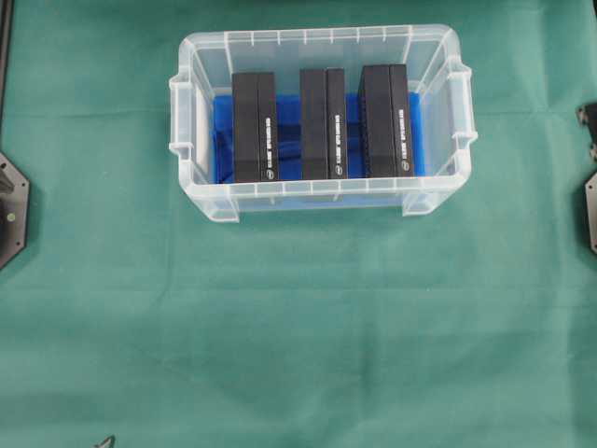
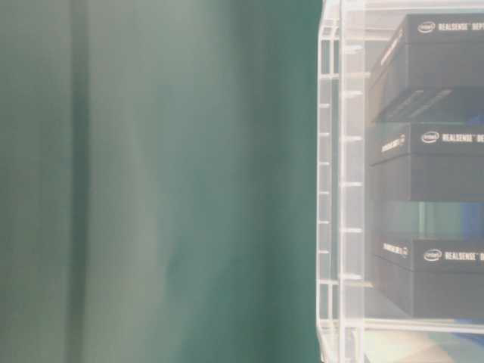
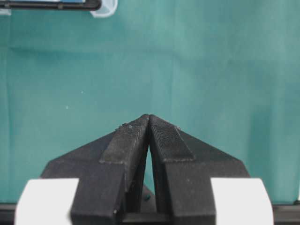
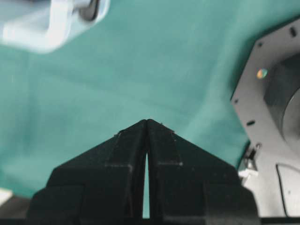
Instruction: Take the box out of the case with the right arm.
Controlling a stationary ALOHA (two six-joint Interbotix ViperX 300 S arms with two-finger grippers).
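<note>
Three black boxes [image 1: 326, 123] stand side by side in the clear case [image 1: 201, 191] on the green desk [image 1: 298, 327]. The right hand [image 4: 147, 123] is squeezed shut, holds nothing and is not far from the case. The left hand [image 3: 149, 117] is shut too. If the right hand stays shut, it might bump a box, not grab it

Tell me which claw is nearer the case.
Right, probably. The right claw has the case corner large ahead to its left; the left claw sees only a small piece of rim far ahead.
</note>
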